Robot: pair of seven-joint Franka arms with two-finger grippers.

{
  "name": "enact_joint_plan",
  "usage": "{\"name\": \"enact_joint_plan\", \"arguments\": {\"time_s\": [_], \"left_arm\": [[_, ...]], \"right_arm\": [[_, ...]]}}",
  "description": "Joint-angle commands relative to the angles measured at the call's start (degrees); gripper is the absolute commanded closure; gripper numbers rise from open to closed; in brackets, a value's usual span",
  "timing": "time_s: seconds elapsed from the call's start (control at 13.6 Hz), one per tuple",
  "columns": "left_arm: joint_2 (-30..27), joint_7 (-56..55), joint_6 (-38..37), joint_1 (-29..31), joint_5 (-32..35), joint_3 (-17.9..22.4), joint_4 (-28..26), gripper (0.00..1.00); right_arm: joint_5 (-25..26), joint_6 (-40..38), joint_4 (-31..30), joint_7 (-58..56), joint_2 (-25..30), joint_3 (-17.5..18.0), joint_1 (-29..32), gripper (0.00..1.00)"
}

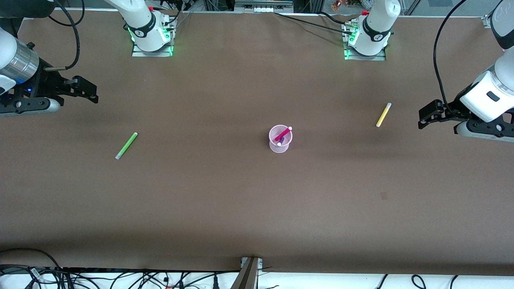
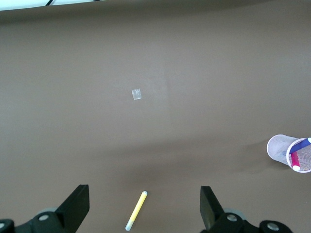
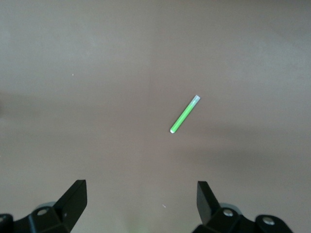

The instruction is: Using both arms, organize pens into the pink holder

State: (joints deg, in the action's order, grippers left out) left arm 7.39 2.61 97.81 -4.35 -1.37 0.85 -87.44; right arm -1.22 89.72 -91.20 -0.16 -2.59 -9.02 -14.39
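The pink holder point(image 1: 280, 139) stands upright at the table's middle with the magenta pen point(image 1: 284, 133) and the dark purple pen point(image 1: 280, 140) in it; it also shows in the left wrist view point(image 2: 289, 152). The yellow pen point(image 1: 383, 114) lies flat toward the left arm's end; in the left wrist view it point(image 2: 136, 210) lies between the open fingers. The green pen point(image 1: 126, 145) lies flat toward the right arm's end, seen too in the right wrist view point(image 3: 184, 114). My left gripper point(image 1: 425, 115) is open and empty, raised beside the yellow pen. My right gripper point(image 1: 89, 91) is open and empty, raised at its end.
The brown table point(image 1: 257, 208) carries a small pale square mark point(image 1: 384, 195), also in the left wrist view point(image 2: 136, 94). Both arm bases point(image 1: 150, 34) stand along the edge farthest from the front camera. Cables lie past the nearest edge.
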Motion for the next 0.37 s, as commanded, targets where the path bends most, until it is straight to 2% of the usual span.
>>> {"name": "enact_joint_plan", "arguments": {"time_s": [0.0, 0.29], "left_arm": [[0.52, -0.42, -1.22, -0.13, -0.83, 0.11, 1.31, 0.00], [0.60, -0.42, -1.22, -0.13, -0.83, 0.11, 1.31, 0.00]], "right_arm": [[0.96, -2.35, 2.25, -0.98, -0.31, 0.32, -0.11, 0.00], [0.87, -4.72, 3.93, -4.22, -0.31, -1.17, 0.24, 0.00]]}}
